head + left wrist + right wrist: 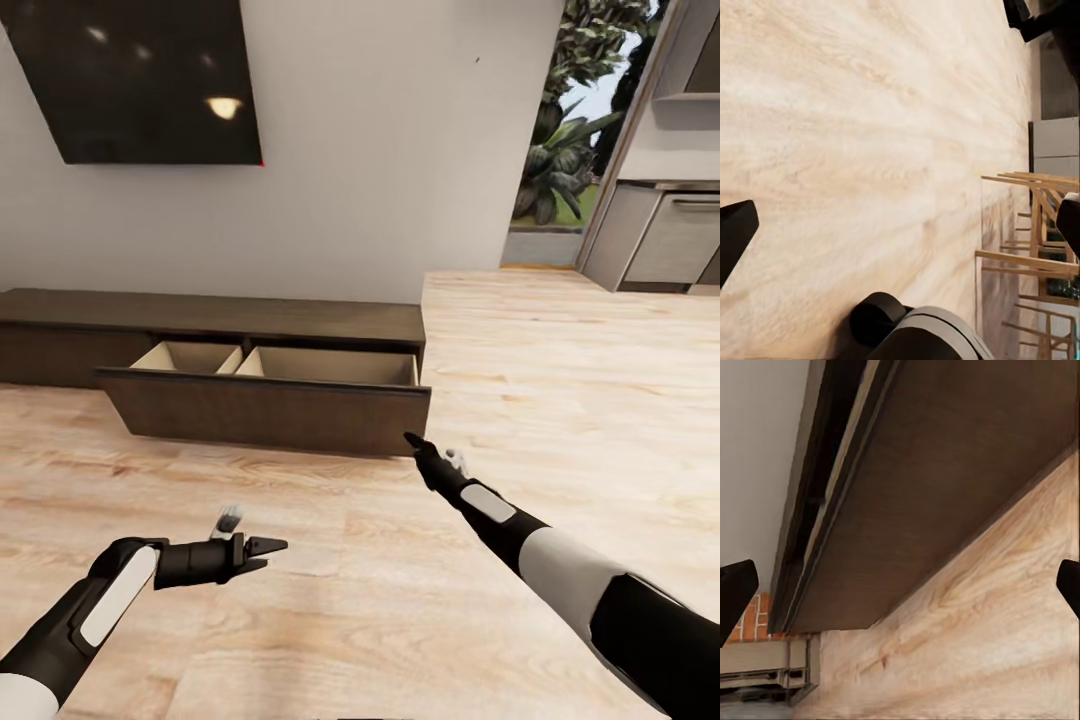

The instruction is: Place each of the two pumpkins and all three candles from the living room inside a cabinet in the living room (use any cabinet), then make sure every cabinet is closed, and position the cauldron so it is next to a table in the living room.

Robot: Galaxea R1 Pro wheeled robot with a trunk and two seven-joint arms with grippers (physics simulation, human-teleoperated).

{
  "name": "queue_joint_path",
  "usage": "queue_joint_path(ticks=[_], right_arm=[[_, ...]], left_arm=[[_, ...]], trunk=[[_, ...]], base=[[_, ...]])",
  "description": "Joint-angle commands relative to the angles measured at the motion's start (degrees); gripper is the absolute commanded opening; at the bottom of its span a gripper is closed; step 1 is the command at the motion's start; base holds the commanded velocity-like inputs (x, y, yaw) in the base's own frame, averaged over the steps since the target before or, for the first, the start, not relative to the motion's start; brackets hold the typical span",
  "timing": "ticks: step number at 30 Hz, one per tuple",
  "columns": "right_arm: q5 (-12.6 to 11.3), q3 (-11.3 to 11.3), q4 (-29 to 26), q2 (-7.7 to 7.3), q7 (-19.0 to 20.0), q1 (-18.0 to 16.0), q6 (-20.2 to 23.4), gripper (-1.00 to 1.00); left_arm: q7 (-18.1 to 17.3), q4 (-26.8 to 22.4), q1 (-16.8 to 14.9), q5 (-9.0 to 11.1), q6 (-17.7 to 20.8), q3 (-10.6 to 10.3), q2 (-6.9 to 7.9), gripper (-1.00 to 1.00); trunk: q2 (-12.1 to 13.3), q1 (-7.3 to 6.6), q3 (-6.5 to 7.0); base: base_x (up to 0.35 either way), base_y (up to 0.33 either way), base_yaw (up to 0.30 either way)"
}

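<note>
We've got the cabinet [265,408] drawer open, compartments bare; right gripper [412,440] spread, left gripper [268,552] unclear — everything's left.

The head camera looks forward and down from well back over the plank floor [330,560], the cabinet [210,320] at 11 o'clock. The right wrist camera sits low and close to the pulled-out front panel [945,487], sharing it with the head view [265,410]. The left wrist camera skims the floor [855,150] toward distant wooden chairs [1035,255]
</note>
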Motion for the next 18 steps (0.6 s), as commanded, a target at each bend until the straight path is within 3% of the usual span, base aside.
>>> queue_joint_path(ticks=[1,4,10,14,18], right_arm=[[0.0,0.4,0.0,-0.05,-0.3,0.0,0.1,1.00],[2.2,0.4,-0.2,-0.04,-4.4,0.0,0.1,1.00],[6.3,0.4,0.0,0.01,-11.4,0.0,0.0,1.00],[10.2,0.3,-0.1,0.02,-12.6,0.0,0.0,1.00],[11.6,0.3,-0.5,-0.03,-12.1,0.0,-0.1,1.00]], left_arm=[[1.0,0.0,-0.1,0.1,0.2,-0.1,0.02,1.00],[3.2,-0.1,-0.1,0.1,0.2,0.0,0.00,1.00],[4.1,-0.2,-0.1,-0.3,0.2,0.0,-0.02,1.00],[4.3,-0.3,-0.1,-0.4,0.1,-0.1,-0.48,1.00],[4.5,-0.3,-0.1,-0.5,0.1,-0.2,-0.74,1.00]], trunk=[[0.0,-0.03,0.15],[0.0,-0.11,0.74],[0.1,-0.27,1.91],[0.2,-0.37,2.69],[0.2,-0.47,3.47]], base=[[0.000,0.000,0.272],[0.000,0.000,0.273],[0.000,0.000,0.273],[0.000,0.000,0.273],[0.000,0.000,0.274]])
